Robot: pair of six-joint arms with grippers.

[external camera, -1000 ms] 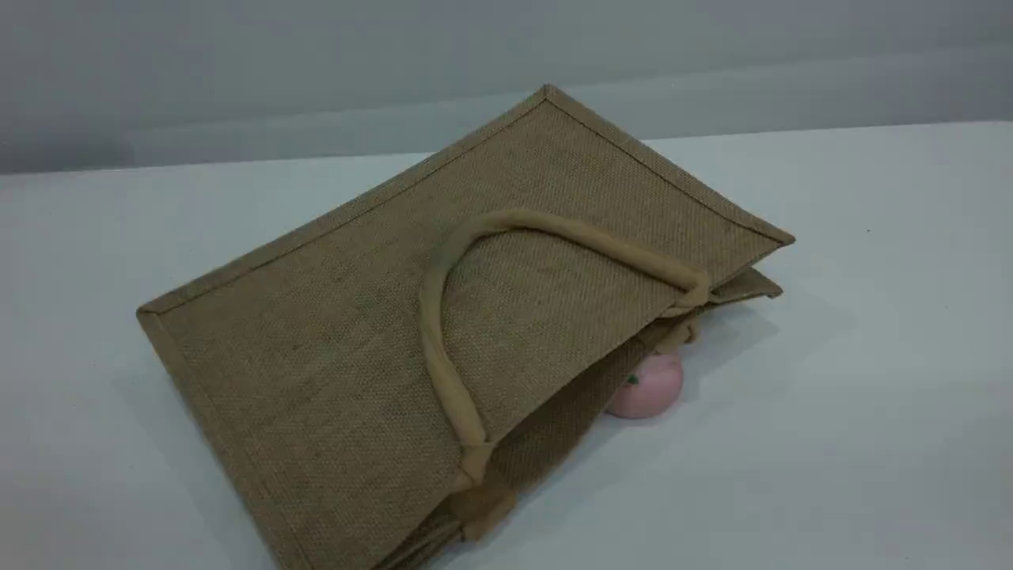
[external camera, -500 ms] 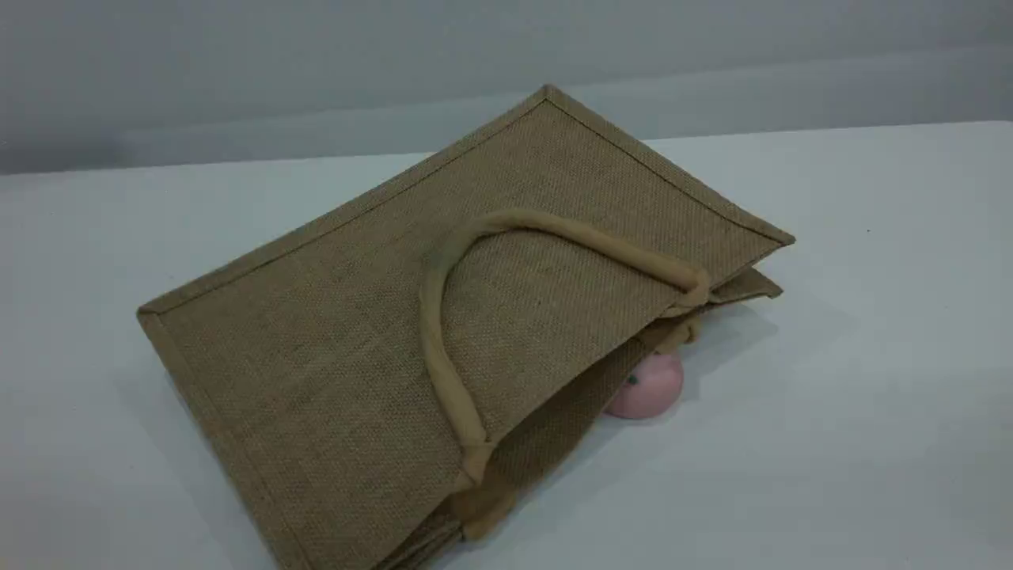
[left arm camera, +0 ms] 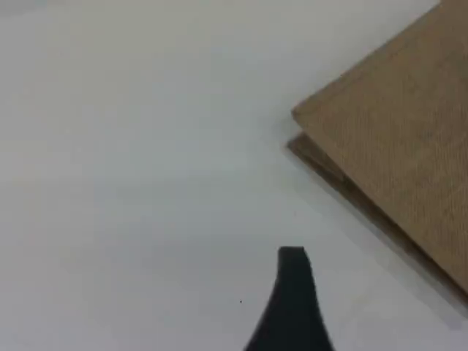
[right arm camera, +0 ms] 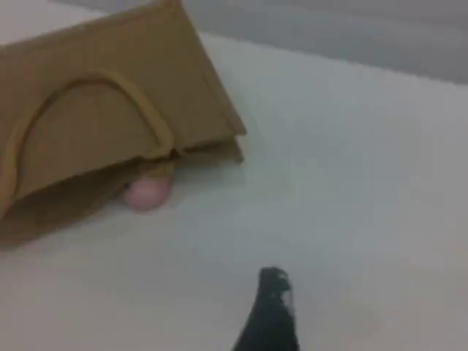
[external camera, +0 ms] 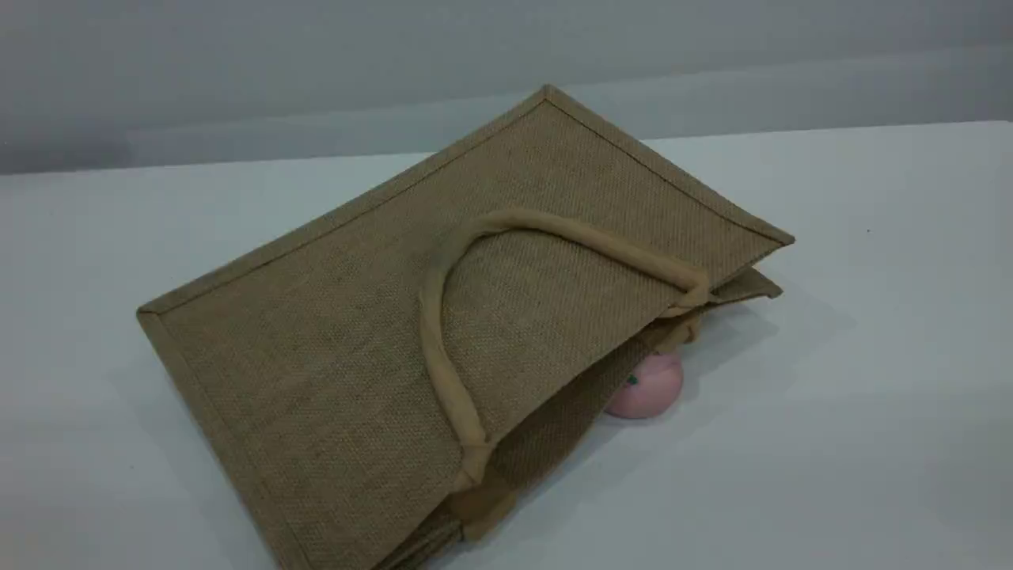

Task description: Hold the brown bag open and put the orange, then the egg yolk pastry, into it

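The brown bag (external camera: 356, 340) lies flat on the white table, its mouth facing the front right, and one beige handle (external camera: 431, 332) arches over its top face. A corner of the bag (left arm camera: 402, 139) shows in the left wrist view, and its mouth side (right arm camera: 88, 124) in the right wrist view. The orange and the egg yolk pastry are out of view. Neither arm appears in the scene view. One dark fingertip (left arm camera: 292, 292) of the left gripper hovers over bare table beside the bag's corner. One dark fingertip (right arm camera: 272, 307) of the right gripper is over bare table, well short of the bag's mouth. Both hold nothing.
A pink ball (external camera: 649, 388) with a green mark rests on the table at the bag's mouth, half under its upper edge; the same pink ball (right arm camera: 146, 194) shows in the right wrist view. White table (external camera: 870, 317) stretches around the bag. A grey wall stands behind.
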